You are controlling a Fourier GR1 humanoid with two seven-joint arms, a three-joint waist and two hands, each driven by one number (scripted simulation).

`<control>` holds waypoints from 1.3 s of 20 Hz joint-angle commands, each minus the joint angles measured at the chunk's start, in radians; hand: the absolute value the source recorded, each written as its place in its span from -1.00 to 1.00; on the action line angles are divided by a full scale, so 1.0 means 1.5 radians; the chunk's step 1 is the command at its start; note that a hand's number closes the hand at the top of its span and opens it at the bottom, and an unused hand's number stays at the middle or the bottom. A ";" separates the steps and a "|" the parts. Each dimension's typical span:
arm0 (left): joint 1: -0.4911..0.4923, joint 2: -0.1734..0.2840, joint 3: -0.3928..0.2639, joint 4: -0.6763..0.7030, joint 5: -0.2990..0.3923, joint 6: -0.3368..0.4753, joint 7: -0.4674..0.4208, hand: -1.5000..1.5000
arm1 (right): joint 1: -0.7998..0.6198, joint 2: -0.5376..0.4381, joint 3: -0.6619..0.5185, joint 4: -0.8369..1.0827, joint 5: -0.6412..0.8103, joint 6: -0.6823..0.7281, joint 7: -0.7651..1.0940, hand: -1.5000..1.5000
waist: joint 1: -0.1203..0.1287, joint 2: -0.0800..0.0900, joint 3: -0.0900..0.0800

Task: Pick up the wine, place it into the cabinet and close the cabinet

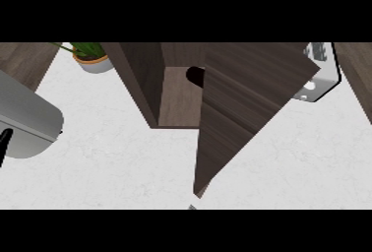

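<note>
Most of what shows is the white surface [109, 167], with the dark wood cabinet [141, 78] standing on it. Its door [240, 113] hangs open, swung out toward me and covering much of the inside. Behind the door's edge, on the cabinet shelf [178, 98], a dark rounded shape shows, probably the wine [195, 75]. At the left edge comes a grey forearm [25, 123]; whether its left hand [4, 145] is open or curled I cannot tell. A potted plant [91, 56] sits far left.

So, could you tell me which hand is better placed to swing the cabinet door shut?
Probably the right, though it is out of view. The open door stands out toward the robot, its outer face turned to the right; the left hand sits at the left edge, on the opening's side.
</note>
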 commanded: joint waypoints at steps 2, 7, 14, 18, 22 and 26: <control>-0.039 -0.014 -0.003 0.021 0.008 -0.007 0.022 -1.00 | -0.161 0.101 -0.007 0.122 -0.035 -0.055 0.011 1.00 | 0.007 0.006 0.000; -0.039 -0.004 0.018 0.000 0.022 -0.008 0.041 -1.00 | -0.235 0.100 -0.037 0.144 -0.092 -0.115 0.016 1.00 | 0.017 0.006 0.000; -0.052 -0.034 -0.003 -0.026 0.011 0.020 0.060 -1.00 | -0.466 0.104 -0.164 0.312 -0.214 -0.141 0.000 1.00 | 0.020 0.004 0.001; -0.042 -0.048 0.002 -0.025 -0.012 0.025 0.058 -1.00 | -0.545 0.105 -0.194 0.461 -0.259 -0.131 -0.087 1.00 | 0.016 0.005 0.002; -0.050 -0.045 0.010 -0.028 -0.012 0.035 0.077 -1.00 | -0.623 0.106 -0.238 0.597 -0.221 -0.083 -0.127 1.00 | 0.014 0.006 0.002; -0.073 -0.056 0.030 -0.015 -0.001 0.032 0.090 -1.00 | -0.609 0.106 -0.268 0.694 -0.209 -0.039 -0.192 1.00 | 0.004 0.006 0.002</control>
